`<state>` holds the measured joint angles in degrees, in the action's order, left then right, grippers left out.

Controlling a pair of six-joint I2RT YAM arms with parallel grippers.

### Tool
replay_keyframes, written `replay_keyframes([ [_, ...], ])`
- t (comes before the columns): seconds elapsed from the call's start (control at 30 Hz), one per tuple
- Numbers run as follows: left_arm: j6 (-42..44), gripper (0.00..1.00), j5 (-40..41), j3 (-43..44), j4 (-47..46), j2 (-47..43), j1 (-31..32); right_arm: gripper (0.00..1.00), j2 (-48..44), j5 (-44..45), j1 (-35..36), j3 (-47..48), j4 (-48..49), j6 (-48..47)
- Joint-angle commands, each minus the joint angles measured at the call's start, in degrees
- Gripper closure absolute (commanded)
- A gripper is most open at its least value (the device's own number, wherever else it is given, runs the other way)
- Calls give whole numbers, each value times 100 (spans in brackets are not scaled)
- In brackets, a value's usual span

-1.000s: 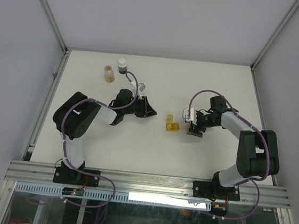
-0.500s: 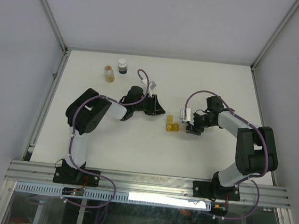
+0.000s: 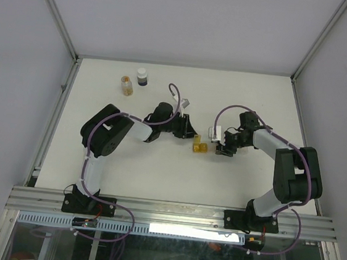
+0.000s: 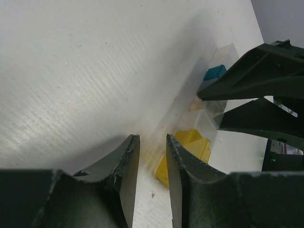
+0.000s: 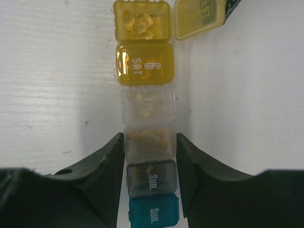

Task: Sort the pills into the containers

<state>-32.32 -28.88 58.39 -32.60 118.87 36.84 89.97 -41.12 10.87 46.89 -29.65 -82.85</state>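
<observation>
Right jaws straddle containers (image 5: 145, 109); left jaws crowd beside.

Right pincer (image 5: 150, 142) astride the containers (image 5: 145, 64), far yellow lid open.

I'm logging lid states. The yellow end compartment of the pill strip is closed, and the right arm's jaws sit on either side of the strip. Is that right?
Not quite: the yellow end compartment is open, with its lid flipped aside and pills showing inside. The right wrist view shows this. The rest holds: the right gripper has its jaws on either side of the strip.
</observation>
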Motion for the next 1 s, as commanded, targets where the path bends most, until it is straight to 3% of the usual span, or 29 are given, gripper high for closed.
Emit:
replay_keyframes([
  [0.0,24,71,-234,-81,-352,-368,142,55,1,-32,46,-7,-13,51],
  [0.4,163,72,235,-434,0,-1122,463,55,25,0,46,21,-6,172],
  [0.77,97,87,376,-399,598,-973,604,55,3,17,49,35,-15,240],
  [0.97,117,88,388,-371,730,-1158,651,56,42,8,46,48,-22,254],
])
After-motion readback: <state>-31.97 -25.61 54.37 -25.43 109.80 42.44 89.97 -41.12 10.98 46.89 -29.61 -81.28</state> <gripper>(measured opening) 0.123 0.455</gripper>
